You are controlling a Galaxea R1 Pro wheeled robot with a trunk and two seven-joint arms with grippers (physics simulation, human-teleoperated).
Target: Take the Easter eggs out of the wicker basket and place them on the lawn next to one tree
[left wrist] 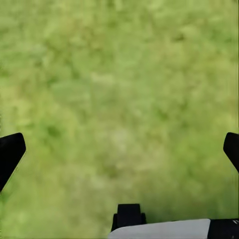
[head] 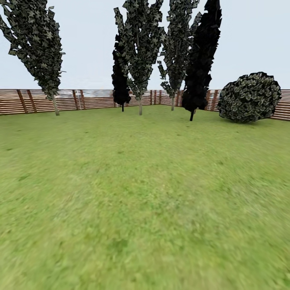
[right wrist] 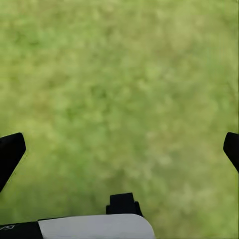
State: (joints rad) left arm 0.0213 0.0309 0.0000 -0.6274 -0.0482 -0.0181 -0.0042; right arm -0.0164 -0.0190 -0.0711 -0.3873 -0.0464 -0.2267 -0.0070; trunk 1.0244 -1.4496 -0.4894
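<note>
A: What risk is posed at this stage?

B: A wrong landmark may be chosen. The round bush [head: 249, 97] stands near the fence [head: 36, 100] beside the trees and could be mistaken for one; eggs set there would not count.

A: How is the task's thing presented?

B: The tree [head: 139, 44] is shown far across the lawn [head: 145, 193], with a thin bare trunk and dark, pale-mottled foliage.

A: And the end effectors?

B: The left gripper [left wrist: 119, 149] and right gripper [right wrist: 119, 149] are held with fingers wide apart over bare grass, nothing carried.
</note>
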